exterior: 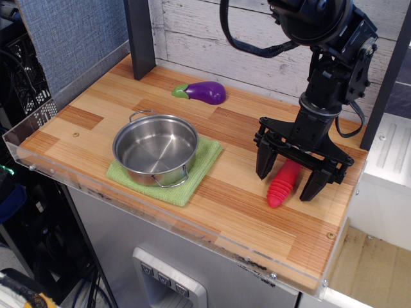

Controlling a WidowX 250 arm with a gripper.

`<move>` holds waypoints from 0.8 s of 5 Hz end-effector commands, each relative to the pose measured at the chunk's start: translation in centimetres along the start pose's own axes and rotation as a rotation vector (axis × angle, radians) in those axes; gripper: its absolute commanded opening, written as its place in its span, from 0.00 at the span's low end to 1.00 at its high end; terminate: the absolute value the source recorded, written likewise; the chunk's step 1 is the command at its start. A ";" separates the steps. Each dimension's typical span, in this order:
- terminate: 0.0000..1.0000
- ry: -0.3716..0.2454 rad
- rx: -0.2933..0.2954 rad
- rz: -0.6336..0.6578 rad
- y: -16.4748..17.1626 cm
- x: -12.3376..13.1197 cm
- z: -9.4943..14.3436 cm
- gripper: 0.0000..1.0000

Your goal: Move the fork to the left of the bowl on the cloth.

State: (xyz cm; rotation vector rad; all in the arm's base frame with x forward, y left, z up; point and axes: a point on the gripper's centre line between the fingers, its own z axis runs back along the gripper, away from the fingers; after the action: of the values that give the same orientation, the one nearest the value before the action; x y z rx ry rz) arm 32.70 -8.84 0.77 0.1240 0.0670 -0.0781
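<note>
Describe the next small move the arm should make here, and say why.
Probably lower a little further and close on the fork. The end effector is open, its fingers straddling the red handle, which lies on the table ungrasped. The bowl on the cloth sits well off to the image left.
</note>
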 end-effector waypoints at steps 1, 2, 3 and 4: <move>0.00 0.001 -0.019 -0.014 -0.4 -0.2 -0.9 0.00; 0.00 0.002 -0.029 -0.020 -0.4 -0.4 -1.1 0.00; 0.00 -0.139 0.050 -0.036 -0.2 -0.8 1.3 0.00; 0.00 -0.361 0.071 -0.031 0.2 -1.5 6.1 0.00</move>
State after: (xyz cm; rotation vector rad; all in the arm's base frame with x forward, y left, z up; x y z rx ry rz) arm 31.50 -8.65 5.74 0.1948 -0.2360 -0.1310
